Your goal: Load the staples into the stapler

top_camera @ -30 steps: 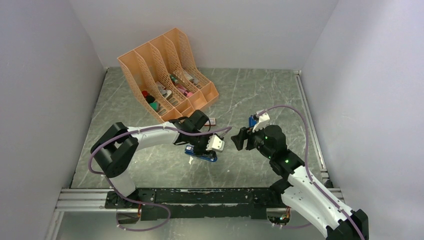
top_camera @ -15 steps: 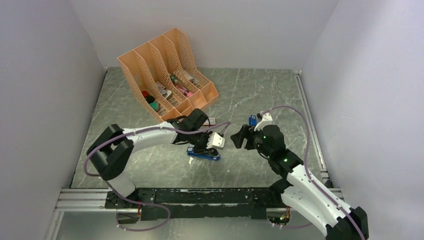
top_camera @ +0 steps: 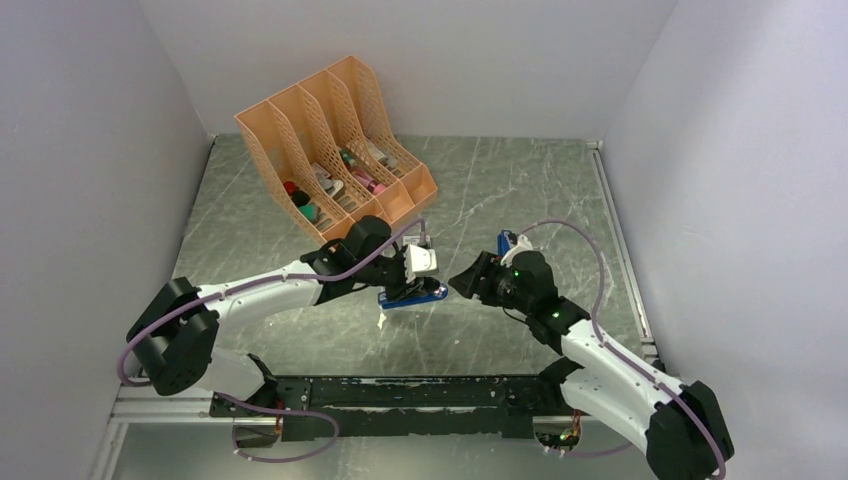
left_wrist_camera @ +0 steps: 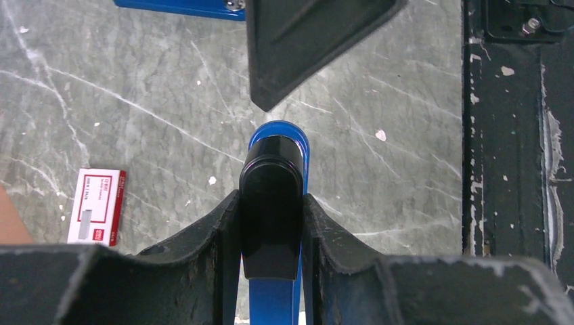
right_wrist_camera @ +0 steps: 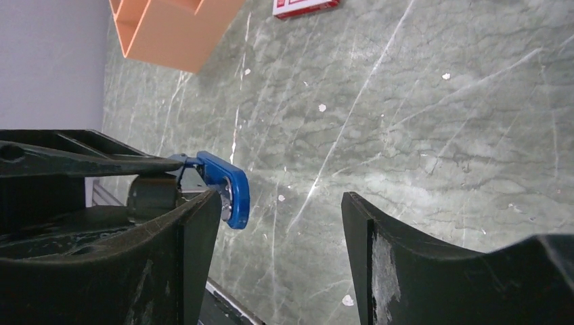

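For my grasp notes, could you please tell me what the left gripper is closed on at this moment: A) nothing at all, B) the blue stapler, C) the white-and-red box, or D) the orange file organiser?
B: in the left wrist view the left gripper presses against both sides of the blue stapler, while the white-and-red box lies apart on the table.

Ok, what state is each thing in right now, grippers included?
left gripper: shut on the stapler.
stapler: closed.
right gripper: open, empty, by the stapler's end.
staple box: flat on the table, untouched.
file organizer: upright, items in its slots.
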`<state>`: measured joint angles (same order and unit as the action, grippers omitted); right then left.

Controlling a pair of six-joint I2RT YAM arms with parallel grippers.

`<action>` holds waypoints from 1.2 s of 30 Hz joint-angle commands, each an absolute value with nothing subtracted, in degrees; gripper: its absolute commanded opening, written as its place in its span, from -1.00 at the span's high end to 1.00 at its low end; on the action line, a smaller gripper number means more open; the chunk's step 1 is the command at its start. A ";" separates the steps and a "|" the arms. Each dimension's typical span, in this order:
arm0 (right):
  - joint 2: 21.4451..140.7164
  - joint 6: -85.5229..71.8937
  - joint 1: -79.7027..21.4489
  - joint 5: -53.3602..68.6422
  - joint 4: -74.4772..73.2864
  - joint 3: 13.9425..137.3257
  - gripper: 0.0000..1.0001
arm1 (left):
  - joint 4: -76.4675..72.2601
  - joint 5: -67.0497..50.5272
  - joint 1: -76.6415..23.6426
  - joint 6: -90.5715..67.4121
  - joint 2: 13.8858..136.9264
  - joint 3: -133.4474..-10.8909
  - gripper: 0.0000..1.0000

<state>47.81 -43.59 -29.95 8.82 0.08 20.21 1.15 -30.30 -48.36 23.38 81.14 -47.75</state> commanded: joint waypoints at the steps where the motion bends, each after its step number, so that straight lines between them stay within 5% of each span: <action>1: 50.85 -44.71 -29.57 10.77 2.85 20.82 -0.40 | -5.61 -28.51 -48.08 21.06 79.54 -47.99 0.86; 36: 72.34 -43.18 -29.74 13.93 10.12 20.65 -0.26 | -23.54 -25.59 -48.05 13.52 70.15 -36.56 0.86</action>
